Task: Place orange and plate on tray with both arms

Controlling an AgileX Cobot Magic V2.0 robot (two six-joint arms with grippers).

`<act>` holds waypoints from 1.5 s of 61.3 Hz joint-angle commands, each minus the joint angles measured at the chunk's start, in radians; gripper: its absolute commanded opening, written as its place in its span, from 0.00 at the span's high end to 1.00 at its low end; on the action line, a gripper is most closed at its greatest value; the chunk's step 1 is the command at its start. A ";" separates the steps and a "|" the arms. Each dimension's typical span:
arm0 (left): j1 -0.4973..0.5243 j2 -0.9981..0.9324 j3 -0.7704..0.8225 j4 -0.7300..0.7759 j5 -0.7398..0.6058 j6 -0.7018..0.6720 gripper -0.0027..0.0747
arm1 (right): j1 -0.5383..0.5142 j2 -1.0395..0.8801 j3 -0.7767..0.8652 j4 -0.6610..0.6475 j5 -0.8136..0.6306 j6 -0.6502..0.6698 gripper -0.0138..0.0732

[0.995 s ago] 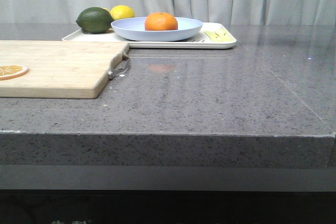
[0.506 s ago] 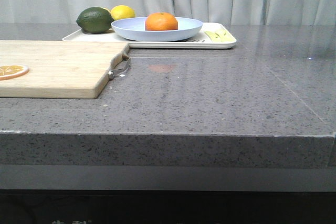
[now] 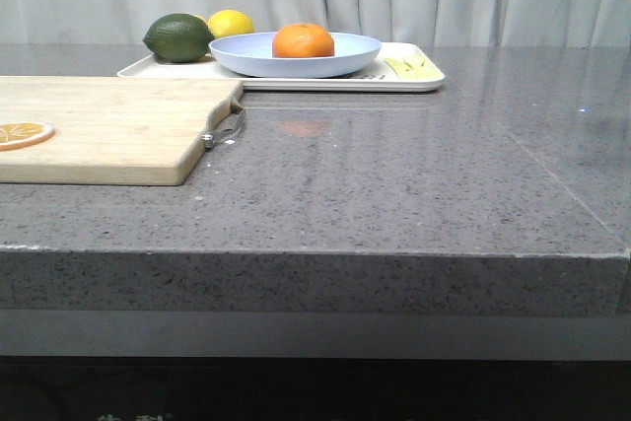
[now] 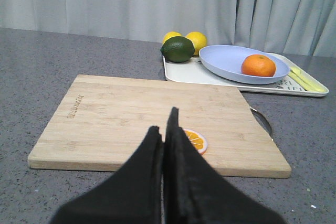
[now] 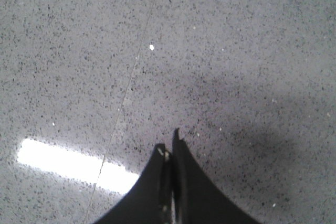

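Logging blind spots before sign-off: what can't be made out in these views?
- Second yellow fruit: mostly hidden behind the lime in the left wrist view.
- Pale items at the tray's right end: too small to identify in the front view.
- Orange slice: partly covered by the left pincer.
- Right wrist view: the right pincer over bare counter; task items out of frame.
- Front view: neither arm shows.

The orange (image 3: pixel 303 40) sits in the plate (image 3: pixel 347 56), and the plate rests on the tray (image 3: pixel 419 83) at the far side of the table (image 3: pixel 414 184). A lime (image 3: pixel 178 36) and a lemon (image 3: pixel 231 23) lie on the tray's left end. Nearer and to the left lies a cutting board (image 3: pixel 118 125), an orange slice (image 3: pixel 22 133) on it.
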 commanded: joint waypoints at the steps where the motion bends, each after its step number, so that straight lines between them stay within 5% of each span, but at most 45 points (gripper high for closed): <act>1: 0.001 0.012 -0.025 -0.007 -0.084 -0.009 0.99 | -0.005 -0.105 0.095 -0.005 -0.147 -0.016 0.91; 36: 0.001 0.012 -0.025 -0.007 -0.084 -0.009 0.99 | -0.005 -0.724 0.850 0.000 -0.795 -0.017 0.91; 56: 0.001 0.012 -0.025 -0.007 -0.084 -0.009 0.99 | -0.005 -1.040 0.996 0.004 -0.840 -0.017 0.91; 92: 0.001 0.012 -0.025 -0.007 -0.084 -0.009 0.99 | -0.005 -1.060 0.998 0.004 -0.842 -0.017 0.91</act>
